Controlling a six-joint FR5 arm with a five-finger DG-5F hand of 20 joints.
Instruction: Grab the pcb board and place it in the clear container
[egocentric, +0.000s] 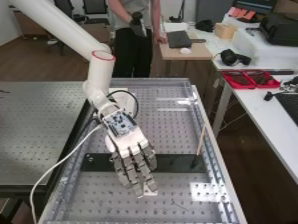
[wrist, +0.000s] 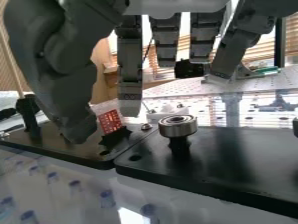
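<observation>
The fingers (wrist: 129, 65) of the hand (egocentric: 132, 144) are straight but for the index finger, bent down towards the thumb, w/ small gaps btwn them; the thumb (wrist: 56, 55) is a bit bent. Near the thumb in wrist view is a small red board (wrist: 110, 121) w/ rows of pale spots, maybe the pcb; can't tell if it's touching. It's by the blk plates (wrist: 226, 160), & a round metal ring (wrist: 177, 126) sits up on a short blk post (wrist: 179, 145) there. In high view the fingers go over the plates, tips past the near edge, close to a small white bit (egocentric: 151, 192) on the holey bench (egocentric: 93, 200). A thin wood stick (egocentric: 201, 140) leans up at the plates' R end. Farther R, red trays (egocentric: 256, 87) sit on a white table (egocentric: 263, 107).
</observation>
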